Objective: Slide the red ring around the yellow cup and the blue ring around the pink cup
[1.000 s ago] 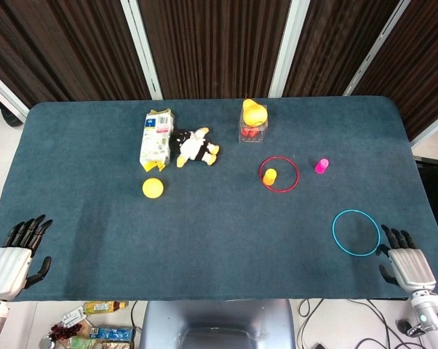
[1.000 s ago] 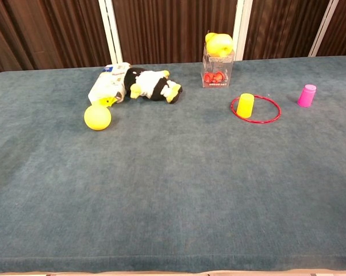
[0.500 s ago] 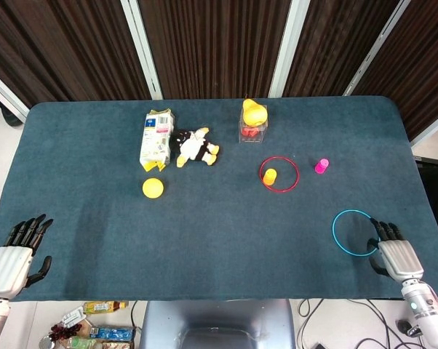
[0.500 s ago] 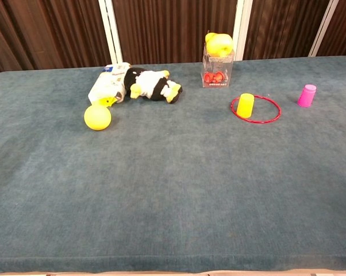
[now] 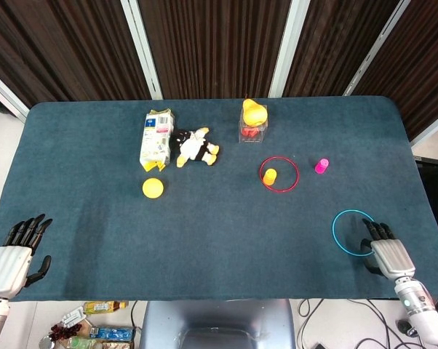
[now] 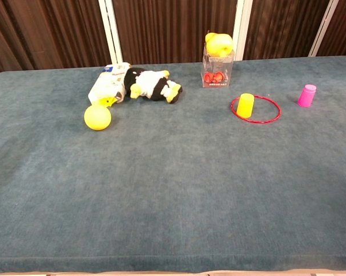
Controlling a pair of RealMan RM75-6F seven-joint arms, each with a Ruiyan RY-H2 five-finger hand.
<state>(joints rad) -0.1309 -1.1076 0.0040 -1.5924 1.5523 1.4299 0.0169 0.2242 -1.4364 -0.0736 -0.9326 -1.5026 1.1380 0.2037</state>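
The blue ring [image 5: 355,232] lies flat on the surface [image 5: 219,240] near its front right corner; the right hand [image 5: 385,251] sits just beside it on the outer side, its dark fingers [image 5: 373,231] stretched forward and slightly apart, their tips at or just over the ring's right edge, holding nothing; whether they press on the hoop I cannot tell from here. The pink cup [image 5: 321,166] stands away from the robot and a little left of the ring, well apart from it; so any push should run forward and slightly leftward. The red ring [image 5: 279,174] already circles the yellow cup [image 5: 270,175]. The left hand [image 5: 14,257] rests at the far front left corner, fingers apart and empty; the right is plainly nearer.
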